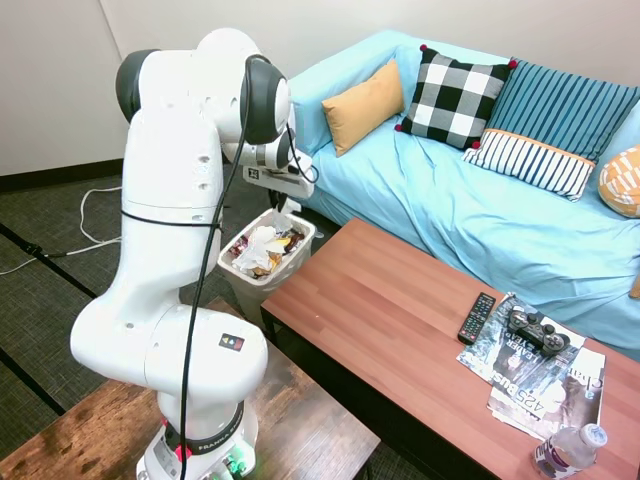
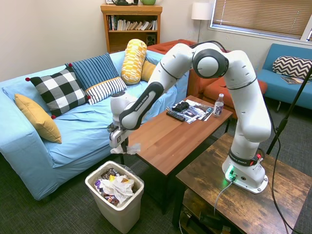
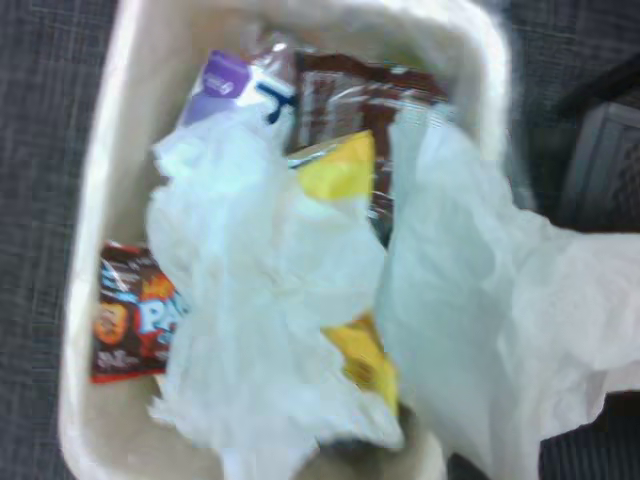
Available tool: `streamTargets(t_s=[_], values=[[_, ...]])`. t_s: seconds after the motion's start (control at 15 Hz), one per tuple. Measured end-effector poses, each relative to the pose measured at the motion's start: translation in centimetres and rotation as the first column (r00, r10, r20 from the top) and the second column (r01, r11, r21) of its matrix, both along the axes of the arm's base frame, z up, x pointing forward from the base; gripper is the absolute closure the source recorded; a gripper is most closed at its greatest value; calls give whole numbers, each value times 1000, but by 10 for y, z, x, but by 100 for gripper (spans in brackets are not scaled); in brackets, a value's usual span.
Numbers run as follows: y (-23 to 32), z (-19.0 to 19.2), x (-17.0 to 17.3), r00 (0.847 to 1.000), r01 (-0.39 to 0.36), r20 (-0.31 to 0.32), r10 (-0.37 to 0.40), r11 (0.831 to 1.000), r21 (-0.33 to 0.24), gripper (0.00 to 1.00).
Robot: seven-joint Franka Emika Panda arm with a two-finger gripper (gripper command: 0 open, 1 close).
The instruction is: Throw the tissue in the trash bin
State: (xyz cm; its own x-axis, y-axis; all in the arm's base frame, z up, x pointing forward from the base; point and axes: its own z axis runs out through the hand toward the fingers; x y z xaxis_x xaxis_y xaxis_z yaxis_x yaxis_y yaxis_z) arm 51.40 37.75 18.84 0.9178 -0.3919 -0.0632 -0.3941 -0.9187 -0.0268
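Closest to us in the wrist view, the tissue (image 3: 480, 300) hangs large and white over the trash bin (image 3: 95, 200). From the second exterior view, we see our tool (image 2: 122, 145) clamped on that tissue (image 2: 129, 147), held in the air beside the corner of the wooden worktop (image 2: 170, 136). Below the tool and a little off to the side stands the bin (image 2: 122, 214), full of crumpled paper (image 2: 118, 187) and colourful wrappers (image 2: 108, 174).

"FRANKA EMIKA" on arm base ring (image 1: 205, 436), "APS" and "Cha" partly readable on magazines (image 1: 545, 385)
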Motion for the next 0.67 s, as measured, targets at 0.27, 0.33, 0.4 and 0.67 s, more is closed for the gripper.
streamTargets(t_s=[0.27,0.33,0.4,0.67], values=[[52,-41,17,999,-14,-53,13,1000,-16,0],[61,-53,17,998,-12,-66,11,1000,-23,0],[68,-65,16,997,-12,-77,10,999,-30,0],[75,-92,9,996,-21,-93,16,999,-49,0]])
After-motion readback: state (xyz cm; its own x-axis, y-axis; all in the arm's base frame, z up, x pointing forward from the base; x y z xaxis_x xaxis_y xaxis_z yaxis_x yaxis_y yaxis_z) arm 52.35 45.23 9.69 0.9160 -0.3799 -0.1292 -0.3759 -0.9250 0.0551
